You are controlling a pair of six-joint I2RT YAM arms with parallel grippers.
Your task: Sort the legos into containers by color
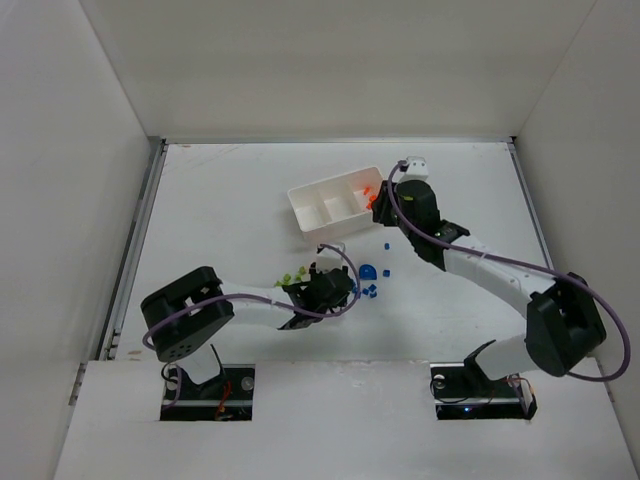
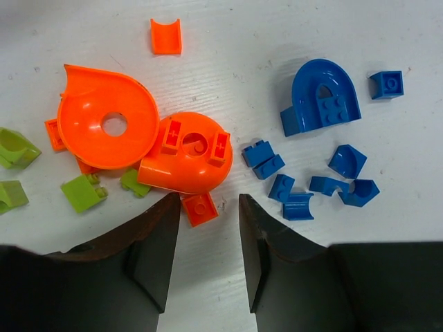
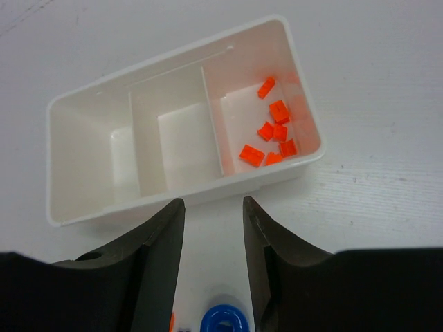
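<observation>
Left pincer, orange brick between fingertips

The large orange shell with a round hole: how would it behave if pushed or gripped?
The orange shell looks rigid and hollow, probably stiff and light. Its glossy curved wall may slip in a grip. Pushed, it would likely shove the orange dome beside it.

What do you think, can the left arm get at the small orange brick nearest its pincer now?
Probably yes: the left pincer is open and the small orange brick lies uncovered right at its tips. The rounded orange piece touches it and might get bumped.
</observation>
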